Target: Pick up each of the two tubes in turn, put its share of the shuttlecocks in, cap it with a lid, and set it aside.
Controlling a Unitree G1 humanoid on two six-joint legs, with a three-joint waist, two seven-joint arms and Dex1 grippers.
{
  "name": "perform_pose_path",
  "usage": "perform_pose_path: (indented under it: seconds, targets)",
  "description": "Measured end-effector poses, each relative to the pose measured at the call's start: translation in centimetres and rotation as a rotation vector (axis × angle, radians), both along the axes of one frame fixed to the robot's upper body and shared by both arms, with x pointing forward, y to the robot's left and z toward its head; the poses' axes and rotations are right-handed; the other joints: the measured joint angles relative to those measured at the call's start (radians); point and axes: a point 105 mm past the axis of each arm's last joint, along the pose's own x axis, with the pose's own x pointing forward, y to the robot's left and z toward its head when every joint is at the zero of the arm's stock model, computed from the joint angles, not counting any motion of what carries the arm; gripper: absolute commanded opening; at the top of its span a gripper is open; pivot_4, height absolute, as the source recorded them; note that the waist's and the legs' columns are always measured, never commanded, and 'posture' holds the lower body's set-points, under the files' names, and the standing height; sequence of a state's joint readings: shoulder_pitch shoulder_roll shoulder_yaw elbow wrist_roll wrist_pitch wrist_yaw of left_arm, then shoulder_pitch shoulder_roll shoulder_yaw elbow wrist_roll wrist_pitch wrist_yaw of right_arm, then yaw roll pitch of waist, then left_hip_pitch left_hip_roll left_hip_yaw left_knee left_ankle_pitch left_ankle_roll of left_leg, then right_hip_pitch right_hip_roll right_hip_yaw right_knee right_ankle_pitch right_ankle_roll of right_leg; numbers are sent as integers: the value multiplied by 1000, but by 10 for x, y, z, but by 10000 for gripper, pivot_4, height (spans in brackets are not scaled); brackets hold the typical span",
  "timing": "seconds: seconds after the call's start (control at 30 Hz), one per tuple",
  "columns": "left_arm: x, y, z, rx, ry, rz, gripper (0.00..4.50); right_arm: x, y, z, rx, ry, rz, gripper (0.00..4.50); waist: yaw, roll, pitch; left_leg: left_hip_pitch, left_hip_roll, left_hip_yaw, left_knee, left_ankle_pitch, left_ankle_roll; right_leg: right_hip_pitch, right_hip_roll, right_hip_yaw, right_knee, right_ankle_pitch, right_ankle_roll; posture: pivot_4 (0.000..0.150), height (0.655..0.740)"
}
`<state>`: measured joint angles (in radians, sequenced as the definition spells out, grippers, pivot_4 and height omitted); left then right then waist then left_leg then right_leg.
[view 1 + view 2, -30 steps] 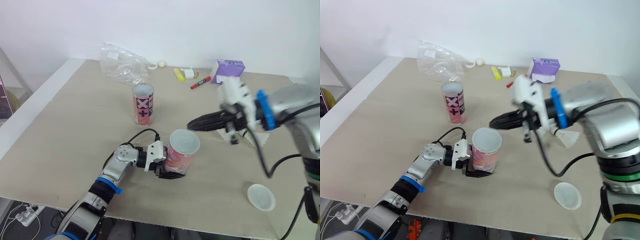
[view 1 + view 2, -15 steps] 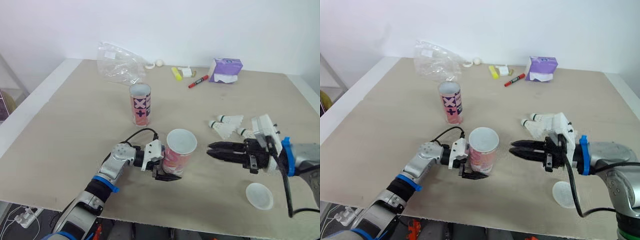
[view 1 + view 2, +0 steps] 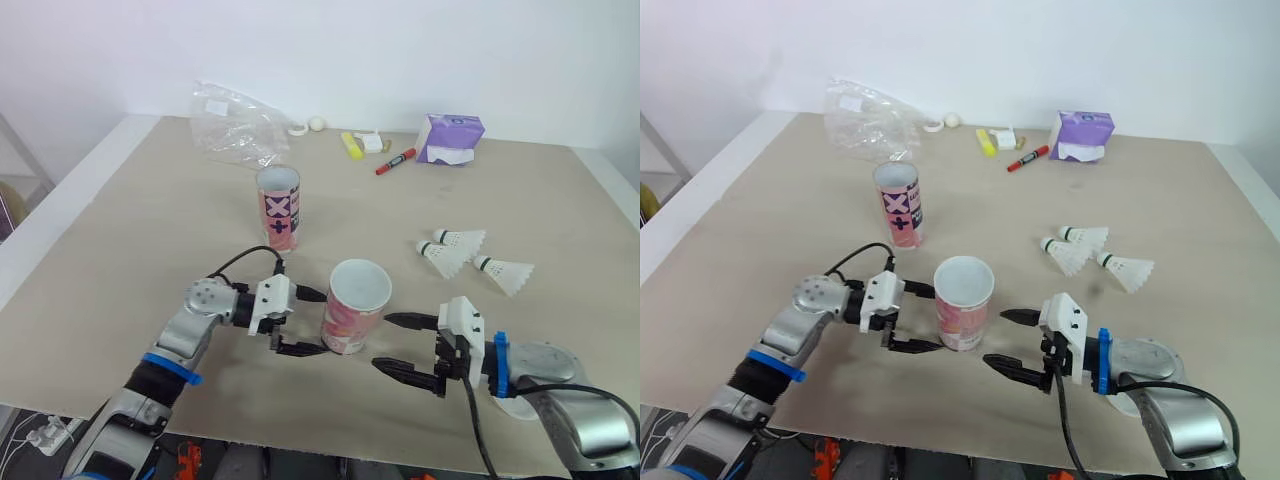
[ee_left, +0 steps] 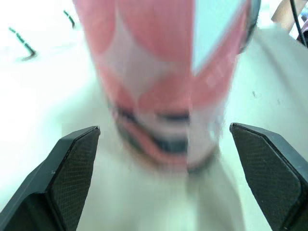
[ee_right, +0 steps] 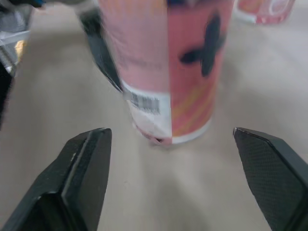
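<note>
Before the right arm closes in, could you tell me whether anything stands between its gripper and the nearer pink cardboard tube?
Nothing visible: only bare table lies between the open right gripper and the nearer pink cardboard tube; the open left gripper sits on its other side.

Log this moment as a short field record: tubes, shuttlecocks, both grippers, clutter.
near tube: pink cardboard tube, upright, capped, between the two grippers
far tube: second pink tube, upright, uncapped, standing apart
shuttlecocks: three white shuttlecocks lying on the table, to the right of the near tube
left gripper: open, pointing at the near tube, not touching it
right gripper: open, pointing at the near tube, short of it
clutter at far edge: clear plastic bag, purple box, red marker
</note>
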<state>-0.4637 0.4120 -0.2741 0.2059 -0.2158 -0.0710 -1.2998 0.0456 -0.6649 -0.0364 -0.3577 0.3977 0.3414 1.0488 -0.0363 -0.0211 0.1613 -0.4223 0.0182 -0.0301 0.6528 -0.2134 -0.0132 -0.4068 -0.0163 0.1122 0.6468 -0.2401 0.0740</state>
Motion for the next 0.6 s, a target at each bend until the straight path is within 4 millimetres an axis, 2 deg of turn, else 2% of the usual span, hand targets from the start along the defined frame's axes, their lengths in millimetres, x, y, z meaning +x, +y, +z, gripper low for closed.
perform_pose_path:
  seconds: [0.1,0.13,0.23,0.33,0.47,0.6]
  targets:
    - [-4,5,3,-19,3,15,45000,4,6,3,22,-34,11,44350,1,0,0,0,0,0,0,0,0,0,0,0,0,0,0,1500,7400]
    - [-8,11,9,-49,16,36,45000,4,14,0,46,-42,24,44350,0,0,0,0,1,0,0,0,0,0,0,-1,0,0,0,1500,7400]
    - [-12,21,17,-92,50,73,45000,6,19,-8,58,-36,30,44350,0,1,2,0,2,0,0,0,0,0,0,-1,0,0,0,1500,7400]
    - [-18,25,15,-95,84,80,45000,11,21,-5,79,-56,23,44350,-1,2,2,0,1,0,0,0,0,0,0,-1,0,-1,-3,1500,7400]
    - [-30,28,10,-95,113,77,45000,16,43,-8,149,-63,46,44350,-7,2,2,1,3,0,0,0,0,0,1,-1,1,-1,-4,1500,7400]
    - [-33,27,12,-112,111,71,45000,21,49,-10,170,-67,41,44350,-7,2,2,1,3,0,0,0,-1,0,1,-1,1,-1,-5,1500,7400]
